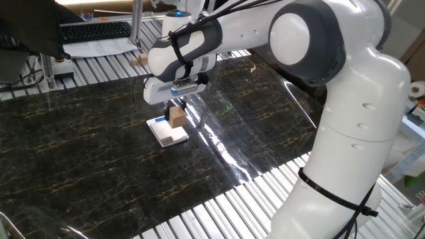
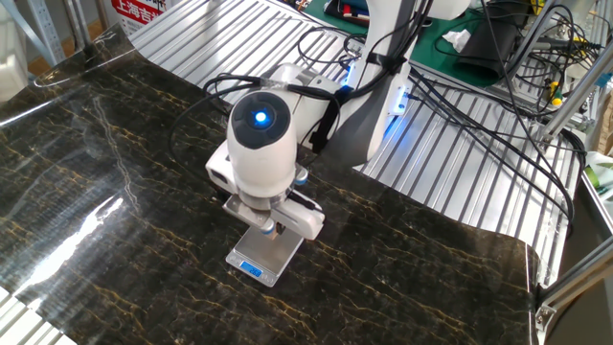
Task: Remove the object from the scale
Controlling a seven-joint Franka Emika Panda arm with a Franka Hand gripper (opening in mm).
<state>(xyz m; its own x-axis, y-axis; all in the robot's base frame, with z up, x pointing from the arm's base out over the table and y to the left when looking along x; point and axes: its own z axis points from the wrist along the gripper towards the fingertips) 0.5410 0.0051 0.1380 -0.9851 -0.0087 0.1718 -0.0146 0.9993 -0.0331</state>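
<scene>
Bench: dark marbled sheet [image 1: 80, 153] over ribbed metal slats, one keyboard [image 1: 95, 30] behind it and cables behind the arm in the other fixed view.
Scale: one thin white-silver square plate [image 1: 169, 131] lying flat on the dark sheet; its small blue mark [image 2: 251, 269] sits at one edge.
Cube: one light-brown wooden cube [image 1: 176, 117], held above the scale's far edge and clear of the plate; hidden by the wrist in the other fixed view.
Other blocks: two small tan blocks [image 1: 138, 60] on the slats, well apart from the scale, near the keyboard.
Gripper: one gripper [image 1: 176, 111], directly over the scale, pointing down.
Jaws: clamped on the cube, one finger on each side.
</scene>
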